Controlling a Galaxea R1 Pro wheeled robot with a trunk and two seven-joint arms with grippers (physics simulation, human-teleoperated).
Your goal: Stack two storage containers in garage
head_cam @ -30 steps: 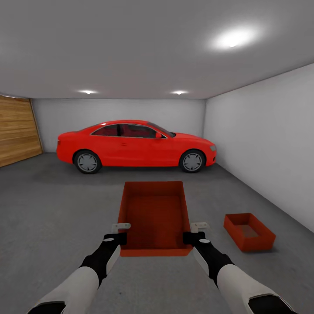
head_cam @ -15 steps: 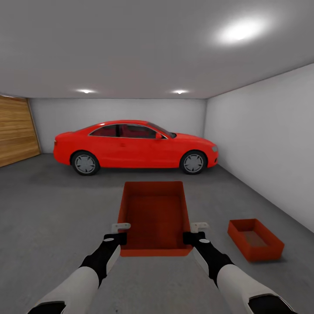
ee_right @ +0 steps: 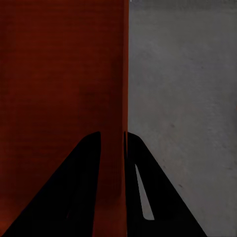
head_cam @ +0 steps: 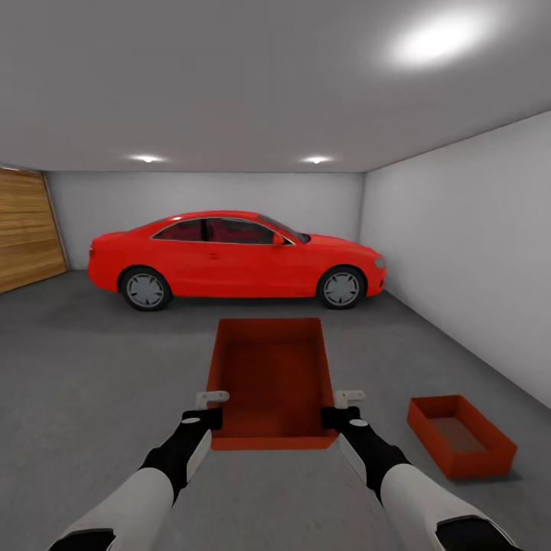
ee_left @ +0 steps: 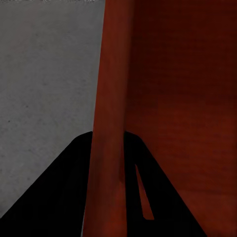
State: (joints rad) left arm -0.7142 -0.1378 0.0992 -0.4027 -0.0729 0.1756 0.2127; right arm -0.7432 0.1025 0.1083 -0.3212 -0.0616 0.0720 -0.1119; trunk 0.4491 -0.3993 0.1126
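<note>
Container hangs at frame centre, its side walls clamped by left gripper and right gripper; second container sits lower right on the floor. Uneven grip might tilt the stack.

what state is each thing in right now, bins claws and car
carried container: held up off the floor, open side up, empty
left claw: shut on its left wall
right claw: shut on its right wall
second container: resting on the concrete floor, upright, empty
red car: parked, doors closed
</note>
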